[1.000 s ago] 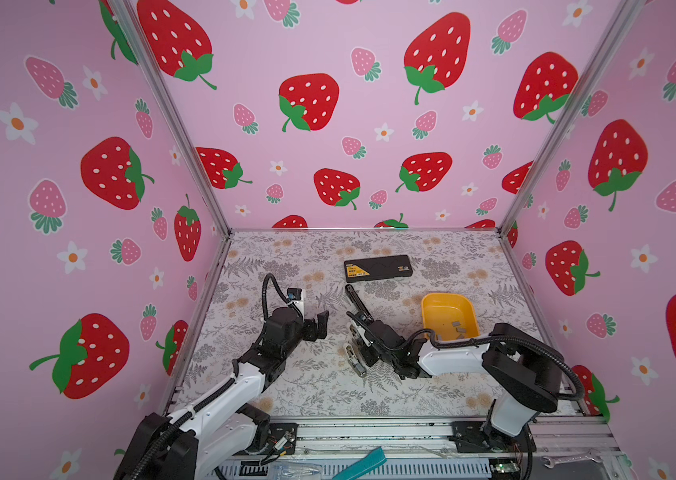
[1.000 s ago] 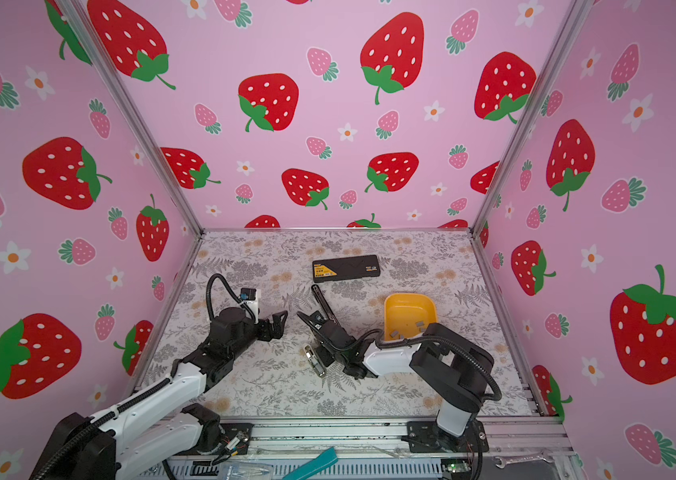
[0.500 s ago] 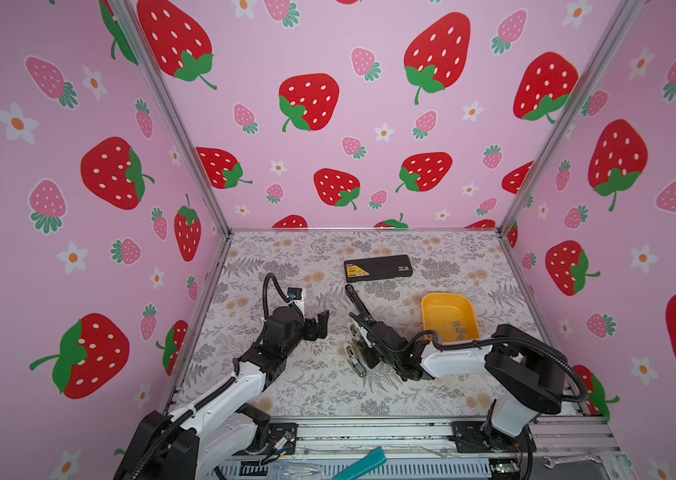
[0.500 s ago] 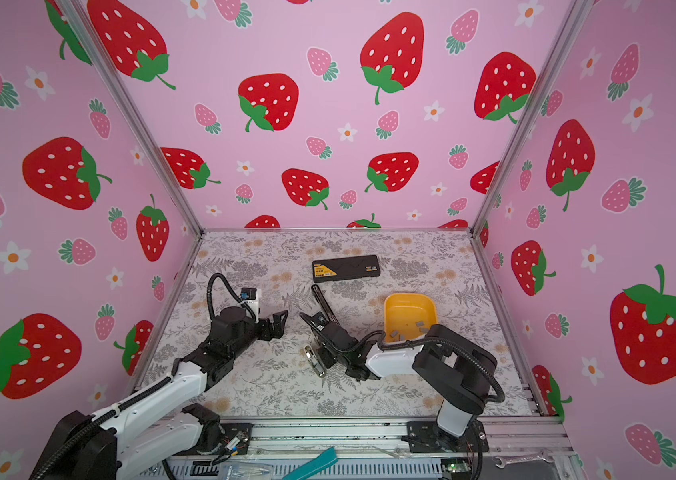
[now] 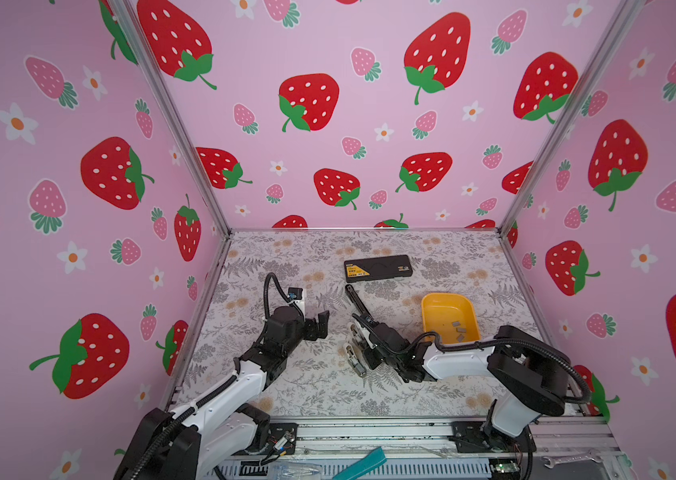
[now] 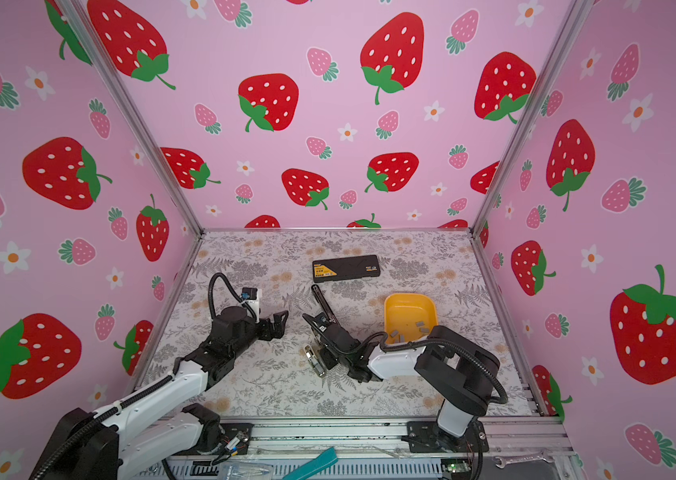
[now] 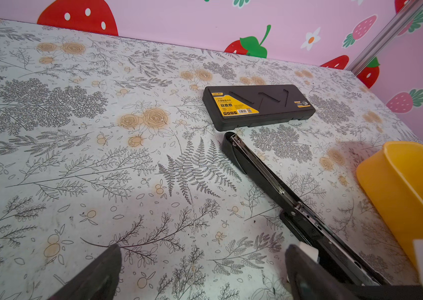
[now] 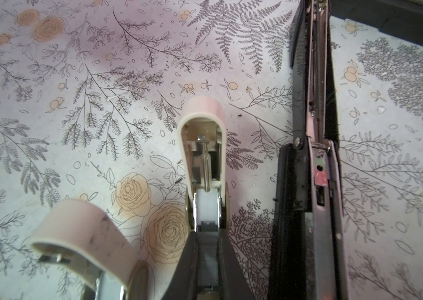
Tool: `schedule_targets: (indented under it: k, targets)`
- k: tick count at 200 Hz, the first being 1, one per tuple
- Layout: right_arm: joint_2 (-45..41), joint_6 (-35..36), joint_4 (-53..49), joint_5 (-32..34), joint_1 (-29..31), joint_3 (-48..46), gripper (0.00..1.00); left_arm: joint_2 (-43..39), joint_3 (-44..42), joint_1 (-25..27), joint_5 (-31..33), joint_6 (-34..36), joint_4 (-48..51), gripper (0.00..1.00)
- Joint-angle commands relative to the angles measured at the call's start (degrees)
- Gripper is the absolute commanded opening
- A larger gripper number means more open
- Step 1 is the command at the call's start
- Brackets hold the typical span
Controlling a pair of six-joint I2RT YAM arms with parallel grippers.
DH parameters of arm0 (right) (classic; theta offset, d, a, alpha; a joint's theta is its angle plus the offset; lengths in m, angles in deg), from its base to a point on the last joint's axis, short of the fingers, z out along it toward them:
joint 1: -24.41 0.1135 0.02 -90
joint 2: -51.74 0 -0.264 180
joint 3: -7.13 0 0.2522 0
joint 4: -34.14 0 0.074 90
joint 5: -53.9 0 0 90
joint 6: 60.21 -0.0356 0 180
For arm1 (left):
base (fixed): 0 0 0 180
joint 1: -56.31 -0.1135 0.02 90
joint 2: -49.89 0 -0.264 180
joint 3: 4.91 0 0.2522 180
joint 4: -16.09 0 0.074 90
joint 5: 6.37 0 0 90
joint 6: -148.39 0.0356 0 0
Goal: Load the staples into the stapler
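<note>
Floral counter (image 7: 75,168): left hand (image 7: 205,252) gapes open; right hand (image 8: 206,233) pinches a cream tool (image 8: 200,111) beside the black stapler (image 8: 314,78).

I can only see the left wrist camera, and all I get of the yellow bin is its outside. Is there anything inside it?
Observer: Yes. In both top views a few small grey staples lie on the floor of the yellow bin, toward the end nearer the robot.
Operator: Cool! And where's the other claw? I can't find it.
Observer: The right claw is low beside the open stapler. It looks closed on a cream tool that lies next to the stapler.
</note>
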State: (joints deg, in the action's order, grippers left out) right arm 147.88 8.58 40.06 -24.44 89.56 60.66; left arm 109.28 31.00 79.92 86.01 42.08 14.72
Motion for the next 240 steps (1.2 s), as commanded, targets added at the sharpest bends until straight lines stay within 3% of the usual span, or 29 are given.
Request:
schedule_targets:
  k: [1,41,102,153,191,240]
  targets:
    - [-0.9,-0.3,-2.3,-0.5,0.3,-1.2,0.19,-0.1,2.5,-0.3,-0.2,-0.2,-1.1,0.99]
    - [-1.8,0.0,-2.8,-0.4,0.4,-0.6,0.26,-0.1,2.5,-0.2,-0.3,-0.3,-1.0,0.99]
    - [-8.1,0.0,-6.7,1.2,0.4,0.7,0.27,-0.1,2.4,-0.3,-0.8,-0.5,-1.1,0.99]
    - [-22.9,-2.2,-19.7,13.6,-1.1,3.6,0.24,-0.5,2.5,-0.3,0.0,-0.2,0.0,0.99]
    - [-28.4,-9.5,-36.6,20.5,-12.1,7.8,0.21,-1.5,2.0,-0.2,-0.3,-0.2,0.1,0.99]
    - [-32.0,-13.8,-41.8,7.6,-34.2,2.6,0.22,-2.4,1.8,-0.2,-0.3,-0.3,0.7,0.99]
